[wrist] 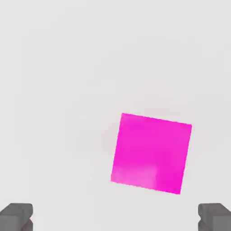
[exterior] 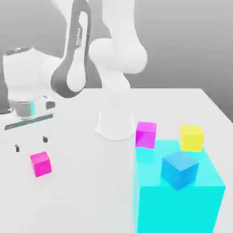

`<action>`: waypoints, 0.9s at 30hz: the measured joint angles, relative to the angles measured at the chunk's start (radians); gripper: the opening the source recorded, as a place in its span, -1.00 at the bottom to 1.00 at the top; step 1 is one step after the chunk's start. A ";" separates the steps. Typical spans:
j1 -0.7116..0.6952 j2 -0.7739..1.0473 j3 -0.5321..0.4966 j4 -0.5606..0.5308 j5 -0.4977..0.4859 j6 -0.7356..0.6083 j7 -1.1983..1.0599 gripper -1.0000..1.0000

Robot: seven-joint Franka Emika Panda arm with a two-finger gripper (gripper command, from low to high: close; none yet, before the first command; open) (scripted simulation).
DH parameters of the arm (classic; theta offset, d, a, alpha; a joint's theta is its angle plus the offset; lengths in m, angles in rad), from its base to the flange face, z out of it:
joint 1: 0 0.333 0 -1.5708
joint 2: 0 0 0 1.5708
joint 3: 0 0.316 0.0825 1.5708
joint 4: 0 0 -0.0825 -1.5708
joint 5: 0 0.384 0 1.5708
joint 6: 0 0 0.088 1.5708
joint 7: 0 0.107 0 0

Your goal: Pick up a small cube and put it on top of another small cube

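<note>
The small plain hot-pink cube is lying alone on the flat white table in the lower left of the exterior view, with bare surface being left open on every side of it. The gripper is being held above the table just up and to the left of that cube, apart from it; its two dark fingertips are spread wide and nothing is being pinched between them. In the hand view the same cube is seen from above, slightly rotated, lying below centre and towards the right, between the two grey fingertips at the bottom corners, closer to the right one.

The small plain blue cube is resting on top of the big cyan block in the lower right of the exterior view, near the block's front edge. A small yellow cube is sitting behind it, and a small violet-magenta cube is standing on top of the block at its far left corner.

The white arm is being folded from its base at centre out to the left, the hand pointing downward
</note>
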 joint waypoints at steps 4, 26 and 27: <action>0.012 0.137 -0.002 0.016 -0.014 0.113 0.028 0.00; 0.042 -0.023 0.113 0.133 0.006 -0.160 -0.128 -1.00; 0.074 -0.026 0.142 0.163 0.008 -0.193 -0.160 -1.00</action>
